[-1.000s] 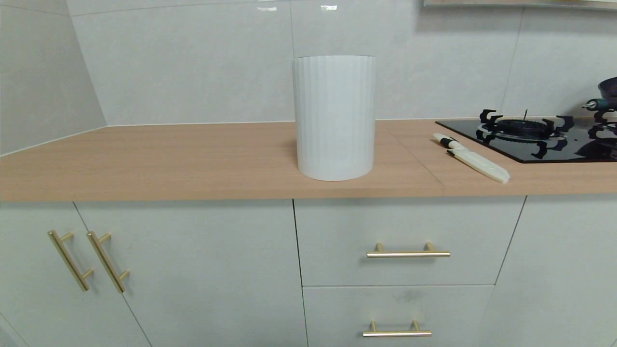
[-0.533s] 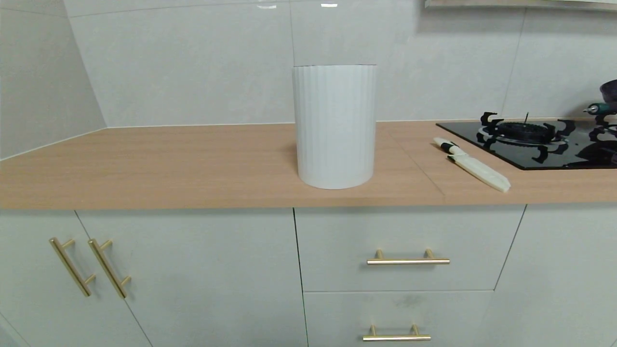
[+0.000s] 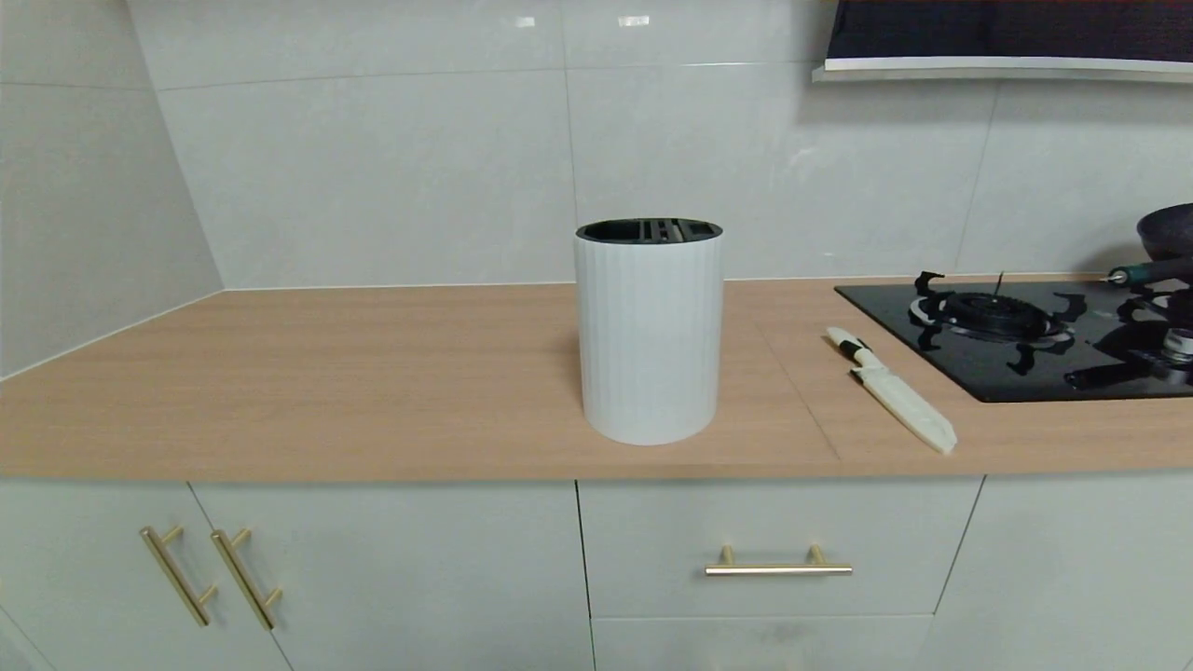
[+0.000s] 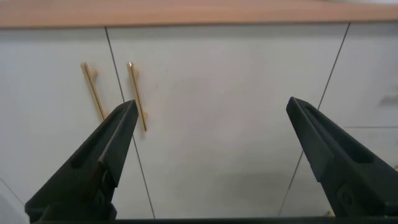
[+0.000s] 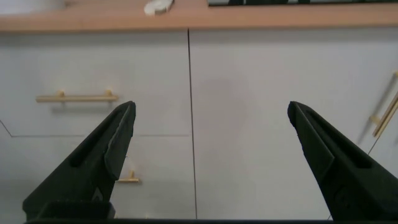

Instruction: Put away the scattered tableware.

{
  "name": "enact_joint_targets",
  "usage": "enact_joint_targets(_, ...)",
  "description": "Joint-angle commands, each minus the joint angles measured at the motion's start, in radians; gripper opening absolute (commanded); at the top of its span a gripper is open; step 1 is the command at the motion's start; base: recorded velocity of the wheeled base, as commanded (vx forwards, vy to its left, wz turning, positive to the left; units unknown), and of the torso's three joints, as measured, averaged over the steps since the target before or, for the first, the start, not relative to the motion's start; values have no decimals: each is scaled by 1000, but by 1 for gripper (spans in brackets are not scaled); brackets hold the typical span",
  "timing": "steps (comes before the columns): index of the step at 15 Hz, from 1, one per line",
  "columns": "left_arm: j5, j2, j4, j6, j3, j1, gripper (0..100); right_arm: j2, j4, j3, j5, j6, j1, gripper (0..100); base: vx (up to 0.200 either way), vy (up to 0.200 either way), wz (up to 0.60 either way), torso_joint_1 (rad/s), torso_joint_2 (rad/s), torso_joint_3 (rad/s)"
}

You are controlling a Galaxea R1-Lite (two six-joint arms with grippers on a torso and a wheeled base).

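A white knife (image 3: 890, 390) with a black band on its handle lies flat on the wooden counter (image 3: 373, 373), between the holder and the hob. Its tip (image 5: 159, 6) stops just short of the counter's front edge. A tall white ribbed knife holder (image 3: 649, 332) with a black slotted top stands upright at the counter's middle. My left gripper (image 4: 211, 118) is open below counter height, facing the white cabinet doors. My right gripper (image 5: 211, 118) is open too, low in front of the drawers, with nothing between its fingers.
A black gas hob (image 3: 1016, 340) with pan supports sits at the right, a dark pan (image 3: 1165, 238) on its far burner. Gold bar handles mark the cabinet doors (image 3: 210, 589) and the drawer (image 3: 778, 567). A hood edge (image 3: 1002, 65) hangs above.
The whole head view has shifted: the camera rose, so the counter sits lower in the picture and the holder's slotted top shows. The knife and holder stayed in place.
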Motion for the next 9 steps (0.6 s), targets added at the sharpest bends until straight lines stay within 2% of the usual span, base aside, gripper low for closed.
enact_joint_targets(1, 0, 0, 1, 0, 0, 0, 100, 1, 0, 0, 0, 0, 0, 100, 0, 0, 0, 188, -471, -286)
enact_joint_targets(9, 0, 0, -1, 0, 0, 0, 100, 1, 0, 0, 0, 0, 0, 100, 0, 0, 0, 207, -488, -280)
